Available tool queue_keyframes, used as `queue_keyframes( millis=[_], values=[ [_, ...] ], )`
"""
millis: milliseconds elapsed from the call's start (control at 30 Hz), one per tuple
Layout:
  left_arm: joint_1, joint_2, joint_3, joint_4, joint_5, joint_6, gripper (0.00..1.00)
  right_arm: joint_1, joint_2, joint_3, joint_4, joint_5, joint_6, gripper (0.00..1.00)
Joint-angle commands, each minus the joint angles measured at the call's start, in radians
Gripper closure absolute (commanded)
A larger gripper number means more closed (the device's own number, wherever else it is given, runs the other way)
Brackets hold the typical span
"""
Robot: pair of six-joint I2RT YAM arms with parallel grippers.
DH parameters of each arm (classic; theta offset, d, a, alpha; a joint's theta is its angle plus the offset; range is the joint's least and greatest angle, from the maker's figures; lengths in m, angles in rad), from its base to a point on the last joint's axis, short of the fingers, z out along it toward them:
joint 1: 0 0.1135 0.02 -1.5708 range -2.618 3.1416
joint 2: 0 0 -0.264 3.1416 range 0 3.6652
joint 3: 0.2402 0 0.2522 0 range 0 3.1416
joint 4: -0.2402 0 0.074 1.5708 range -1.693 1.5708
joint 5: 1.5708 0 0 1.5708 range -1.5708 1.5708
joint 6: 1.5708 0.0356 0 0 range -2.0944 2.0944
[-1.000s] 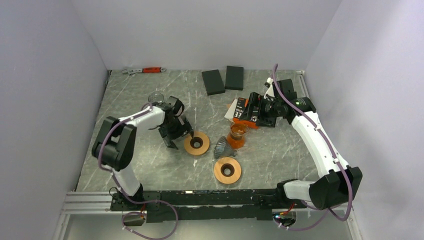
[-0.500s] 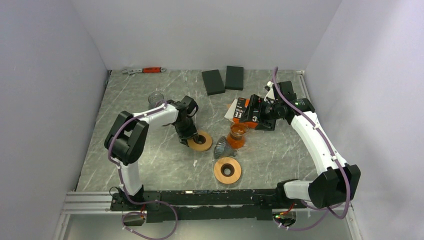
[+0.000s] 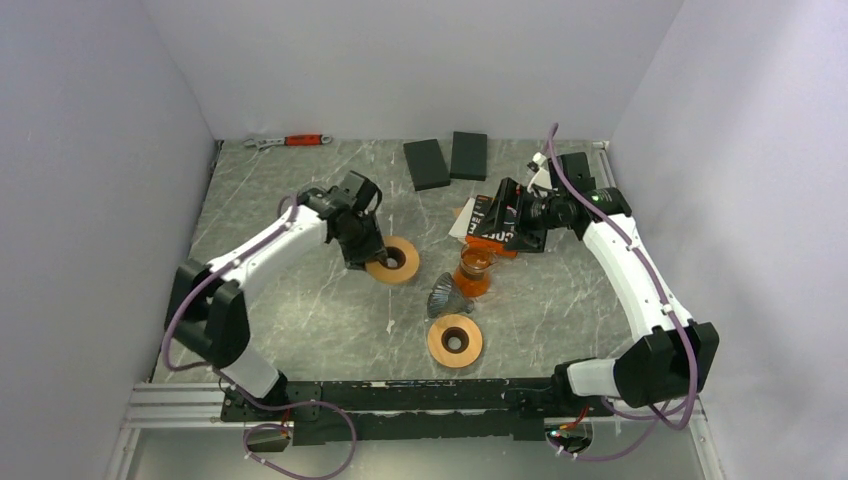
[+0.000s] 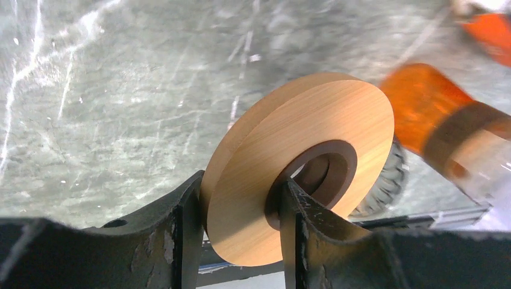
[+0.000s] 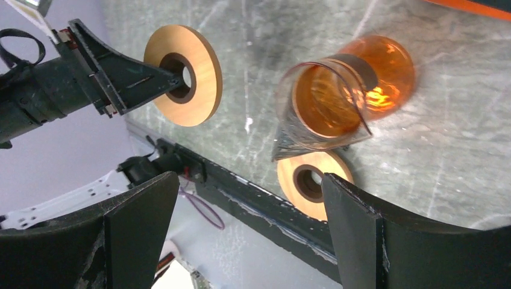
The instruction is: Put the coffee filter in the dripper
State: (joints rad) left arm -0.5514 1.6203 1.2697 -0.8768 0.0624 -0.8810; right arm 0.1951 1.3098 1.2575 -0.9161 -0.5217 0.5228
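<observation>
The orange-and-black filter box [image 3: 488, 222] lies on the counter [image 3: 300, 300] at centre-right, w/ a white edge poking out at its left; whether that is a filter can't be told. The glass dripper [image 3: 447, 296] lies tipped on its side just in front of the orange carafe [image 3: 477, 270], touching it in the right wrist view, where its ribbed cone [image 5: 288, 144] overlaps the carafe [image 5: 373, 78]. The right claw [image 3: 515, 215] hangs over the box, fingers spread wide w/ nothing between them [image 5: 250, 177]; vs. 1 s ago it has barely moved, though it now hides more of the box's lettering. The bigger change is on the left: 1 s ago the left claw [image 3: 362, 250] stood beside the wooden ring [image 3: 395, 262], which lay flat; 0.5 s ago it was on the ring; now it grips the ring, one finger through the centre hole and one outside the rim [image 4: 241, 192], the ring [image 4: 301, 138] tilted and carried a bit toward the back of the counter, arm stretched out further. A second ring [image 3: 455, 340] sits unmoved near the front, just in front of the dripper. At the back: two black blocks [image 3: 427, 164] and a red-handled wrench [image 3: 290, 141], same as before.
</observation>
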Motion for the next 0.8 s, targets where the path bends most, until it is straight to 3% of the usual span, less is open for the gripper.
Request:
queue_keyframes(
  millis=[0, 133, 300, 433, 667, 767],
  values=[
    [-0.005, -0.118, 0.085, 0.012, 0.015, 0.083, 0.72, -0.005, 0.019, 0.088, 0.056, -0.135, 0.043, 0.06],
    [-0.010, -0.151, 0.136, 0.087, 0.090, 0.133, 0.72, -0.004, 0.042, 0.108, 0.116, -0.268, 0.112, 0.08],
    [-0.031, -0.134, 0.218, 0.197, 0.194, 0.156, 0.72, -0.001, 0.036, 0.067, 0.285, -0.434, 0.234, 0.21],
    [-0.055, -0.101, 0.291, 0.239, 0.248, 0.156, 0.71, 0.002, 0.031, 0.033, 0.369, -0.490, 0.292, 0.32],
    [-0.071, -0.075, 0.328, 0.290, 0.296, 0.140, 0.71, 0.002, 0.016, -0.009, 0.488, -0.518, 0.375, 0.39],
    [-0.078, -0.068, 0.332, 0.292, 0.309, 0.137, 0.71, 0.003, 0.003, -0.031, 0.549, -0.528, 0.410, 0.59]
  ],
)
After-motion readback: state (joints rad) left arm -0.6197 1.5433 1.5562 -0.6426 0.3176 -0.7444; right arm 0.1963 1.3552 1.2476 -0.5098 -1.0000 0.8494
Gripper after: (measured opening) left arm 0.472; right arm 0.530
